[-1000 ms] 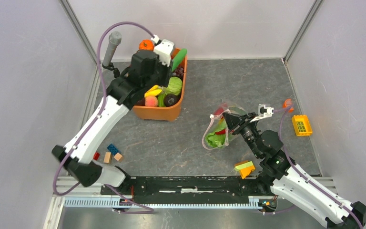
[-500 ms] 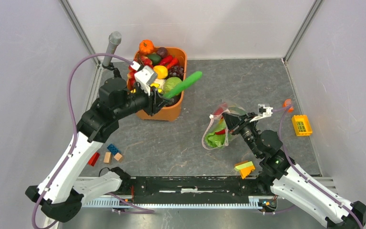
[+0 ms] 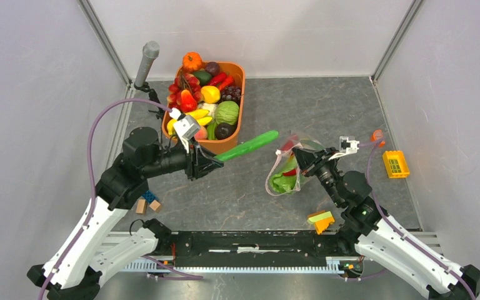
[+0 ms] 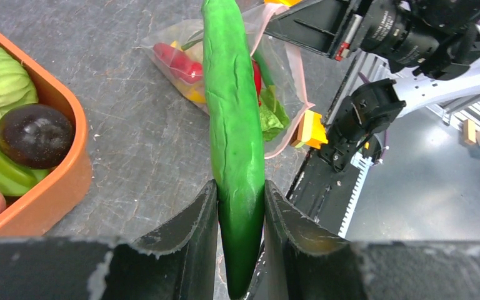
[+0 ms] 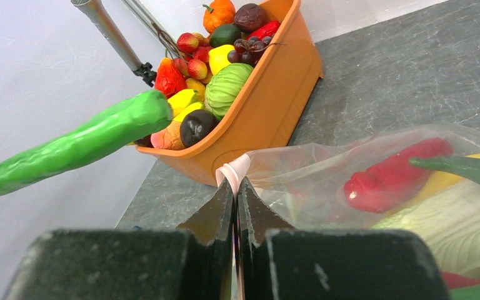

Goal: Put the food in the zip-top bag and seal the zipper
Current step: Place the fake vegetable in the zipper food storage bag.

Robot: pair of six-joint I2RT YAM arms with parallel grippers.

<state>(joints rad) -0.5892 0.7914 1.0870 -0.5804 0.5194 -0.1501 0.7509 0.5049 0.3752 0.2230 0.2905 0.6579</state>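
My left gripper (image 3: 214,160) is shut on the thick end of a long green vegetable (image 3: 248,145), held in the air between the orange tub and the zip-top bag (image 3: 285,174). In the left wrist view the vegetable (image 4: 234,119) points at the bag (image 4: 287,75). My right gripper (image 5: 235,194) is shut on the pink zipper strip (image 5: 234,169) and holds the bag's mouth up. Inside the bag lie a red chili (image 5: 394,172), a yellow banana (image 5: 440,182), a green-and-white cabbage (image 5: 450,225) and a slim green vegetable (image 5: 469,170).
The orange tub (image 3: 240,112), full of toy produce, stands at the back left. A yellow-orange wedge (image 3: 320,220) lies near the right arm's base. Small blocks (image 3: 147,201) lie at front left. A yellow crate (image 3: 395,164) sits at the right, and a grey pole (image 3: 145,62) at the back left.
My left arm has drawn back from the tub with the green vegetable and swung it right and nearer, toward the bag. The right arm and bag have stayed still.
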